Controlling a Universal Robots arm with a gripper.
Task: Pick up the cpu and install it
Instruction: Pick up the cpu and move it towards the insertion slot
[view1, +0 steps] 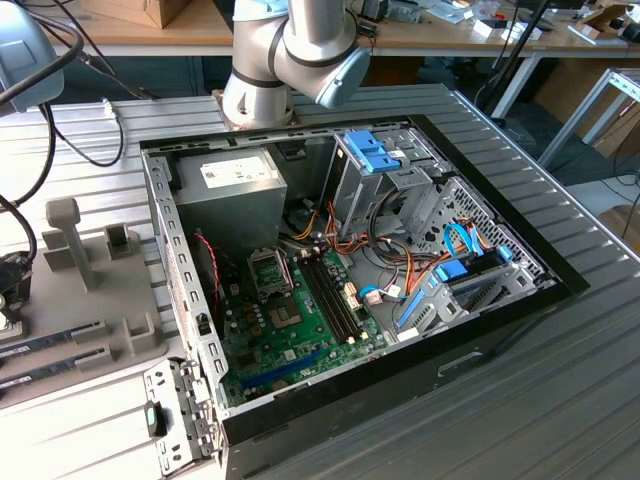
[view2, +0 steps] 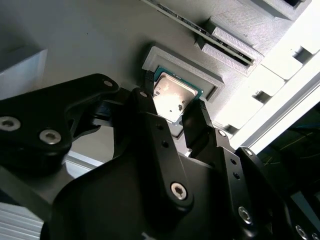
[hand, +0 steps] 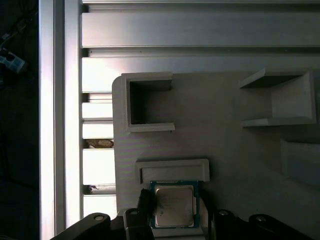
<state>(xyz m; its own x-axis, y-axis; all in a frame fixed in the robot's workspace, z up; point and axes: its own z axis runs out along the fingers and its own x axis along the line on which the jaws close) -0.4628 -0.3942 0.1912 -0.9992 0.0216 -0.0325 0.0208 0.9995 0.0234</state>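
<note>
Two risks to watch with cpu (hand: 173, 205) sat in grey holder pocket (hand: 172, 170) on the table (hand: 200, 30) and tool (view2: 172, 102) straddling it, clamped on it: tilting or jamming against the pocket wall from an off-centre pinch, dropping short of the motherboard socket (view1: 270, 270) from a weak hold.

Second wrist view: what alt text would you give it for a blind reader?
A black pincer sits close over the cpu, a silvery square chip with a green rim, lying in a raised grey holder.
</note>
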